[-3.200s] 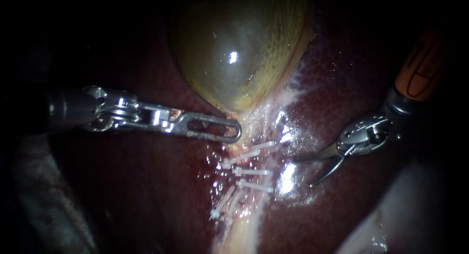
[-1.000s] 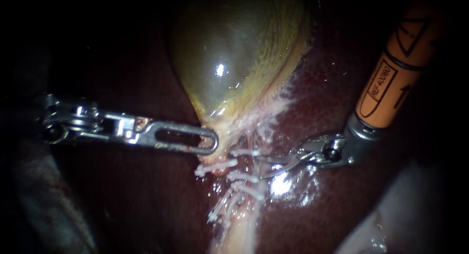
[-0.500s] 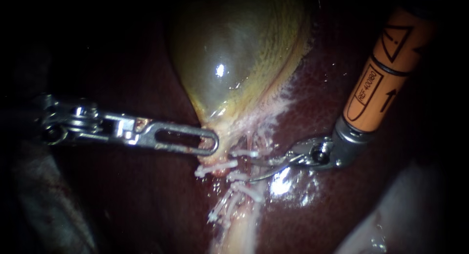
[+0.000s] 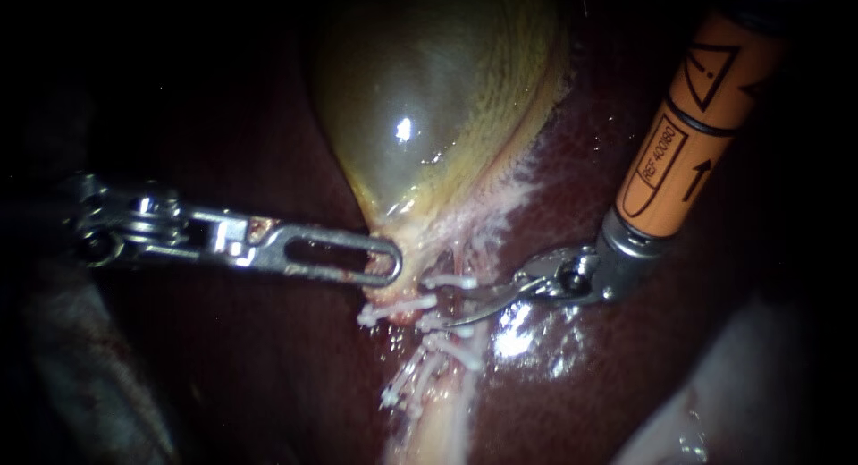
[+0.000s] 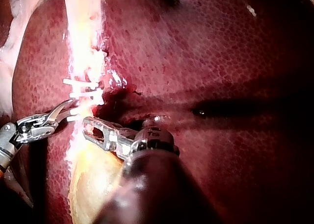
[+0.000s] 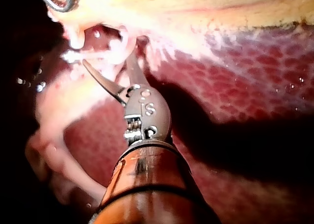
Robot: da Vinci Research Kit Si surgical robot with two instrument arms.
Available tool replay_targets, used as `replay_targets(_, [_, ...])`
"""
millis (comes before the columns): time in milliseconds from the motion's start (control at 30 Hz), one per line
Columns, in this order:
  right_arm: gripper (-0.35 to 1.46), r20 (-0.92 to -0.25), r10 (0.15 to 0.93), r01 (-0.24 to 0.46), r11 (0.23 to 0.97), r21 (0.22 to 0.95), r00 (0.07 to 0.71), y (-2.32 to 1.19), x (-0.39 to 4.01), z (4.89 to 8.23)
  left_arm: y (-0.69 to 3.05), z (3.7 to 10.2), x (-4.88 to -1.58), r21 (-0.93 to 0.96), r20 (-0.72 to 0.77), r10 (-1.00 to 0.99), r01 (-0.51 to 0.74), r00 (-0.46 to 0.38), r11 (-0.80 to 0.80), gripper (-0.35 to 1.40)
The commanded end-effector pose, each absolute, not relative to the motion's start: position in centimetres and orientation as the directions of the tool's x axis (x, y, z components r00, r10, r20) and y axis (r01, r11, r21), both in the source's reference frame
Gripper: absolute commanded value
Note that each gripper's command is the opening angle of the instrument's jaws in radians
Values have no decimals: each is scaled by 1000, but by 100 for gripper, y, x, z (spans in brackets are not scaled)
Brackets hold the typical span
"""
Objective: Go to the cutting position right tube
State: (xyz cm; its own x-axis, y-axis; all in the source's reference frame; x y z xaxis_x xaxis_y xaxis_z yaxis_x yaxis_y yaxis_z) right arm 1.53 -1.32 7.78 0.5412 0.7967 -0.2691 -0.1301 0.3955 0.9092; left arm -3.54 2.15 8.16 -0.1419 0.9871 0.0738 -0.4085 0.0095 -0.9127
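At gallbladder [image 4: 420, 116] neck: your left instrument [image 4: 380, 261], jaws clamped on its tissue. Your right instrument [image 4: 458, 306], blades parted astride tube [image 4: 440, 402] between white clips [image 4: 451, 282].

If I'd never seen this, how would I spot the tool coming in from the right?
Find the big yellow-green gallbladder lying on the dark red liver; just below its narrow end sits a bunch of white clips. The right instrument reaches those clips from the upper right. Unlike the all-silver, slotted left instrument, it has an orange sleeve and two thin curved blades, slightly apart.
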Motion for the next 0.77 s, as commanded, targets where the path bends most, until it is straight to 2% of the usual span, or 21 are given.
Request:
replay_targets(33, [98, -270, 797, -130, 396, 909, 541, -132, 153, 778, 215, 816, -354, -913, 74, 987, -409, -142, 10, -35])
replay_targets(767, [95, -267, 797, -131, 394, 910, 542, -133, 153, 779, 215, 816, -354, -913, 74, 987, -409, -141, 10, -35])
